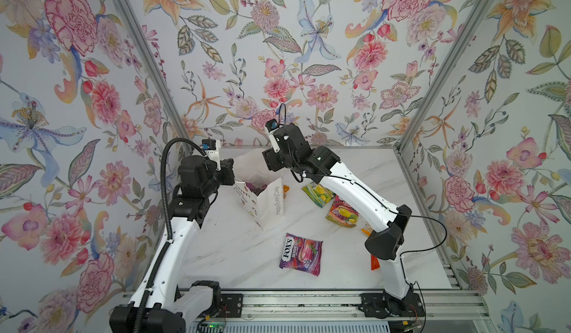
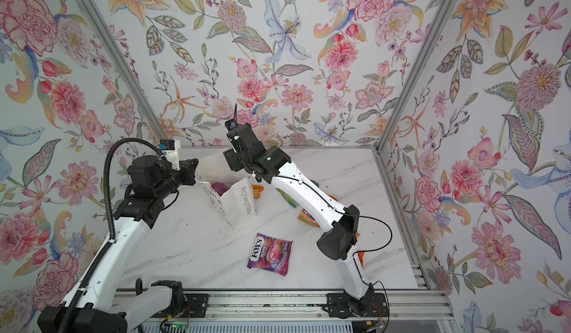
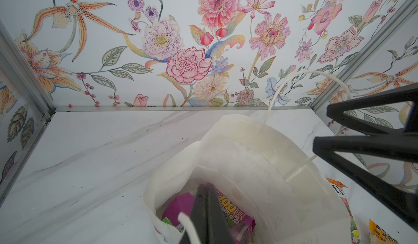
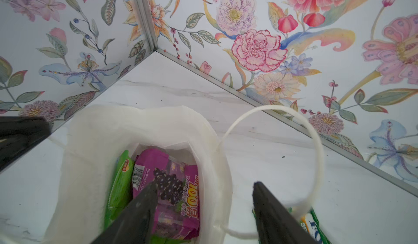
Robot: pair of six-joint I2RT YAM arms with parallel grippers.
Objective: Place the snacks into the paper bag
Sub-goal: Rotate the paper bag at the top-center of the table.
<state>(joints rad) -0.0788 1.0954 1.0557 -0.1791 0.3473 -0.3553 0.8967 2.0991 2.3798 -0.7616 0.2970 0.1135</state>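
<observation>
I see the paper bag (image 1: 267, 201) standing open. The right gripper (image 4: 203, 211) hangs over its mouth, jaws wide, empty. The left gripper (image 3: 205, 189) at its rim is pinched tight beside a cord handle (image 3: 186, 222); I can't tell if it grips it. A purple packet (image 4: 172, 186) and a green packet (image 4: 119, 186) lie inside the bag.

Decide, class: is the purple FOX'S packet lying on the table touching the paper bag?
Apart. In both top views a strip of bare table separates the purple FOX'S packet from the standing paper bag.
</observation>
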